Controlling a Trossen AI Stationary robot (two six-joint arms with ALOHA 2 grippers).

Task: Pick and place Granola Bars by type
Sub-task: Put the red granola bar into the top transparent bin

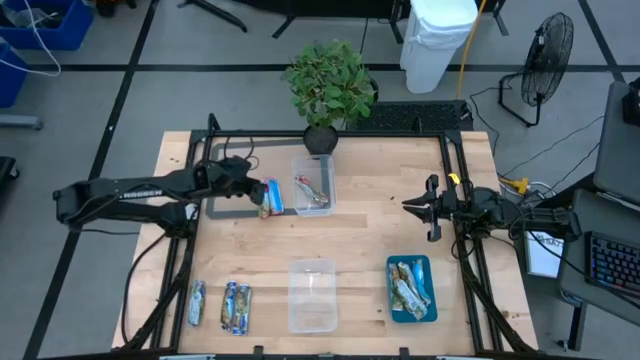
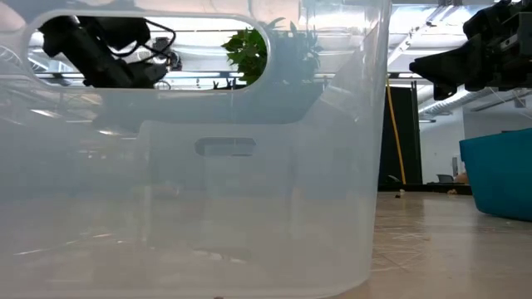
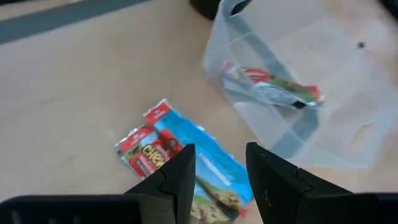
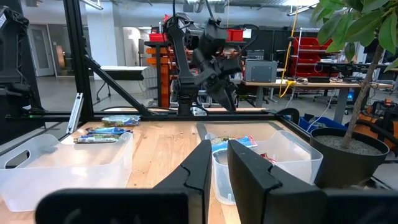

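Observation:
A red-wrapped bar (image 3: 146, 152) and a blue-wrapped bar (image 3: 211, 168) lie flat side by side on the wood next to the far clear tub (image 3: 298, 93), which holds more bars (image 3: 273, 87). My left gripper (image 3: 221, 158) hangs open just over this pair (image 1: 271, 197), one finger to either side of the blue bar. Several silvery-teal bars (image 1: 410, 287) lie in the teal tray (image 1: 392, 290). Three more bars (image 1: 197, 302) (image 1: 236, 307) lie flat near the table's near left corner. My right gripper (image 1: 405, 205) waits shut and empty toward the table's right side.
A second clear tub (image 1: 312, 295) stands at the near middle and fills the low view (image 2: 208, 166). A potted plant (image 1: 328, 85) stands at the far edge behind the far tub. A flat grey outline (image 1: 218, 208) lies under my left arm. Bare wood lies between the tubs.

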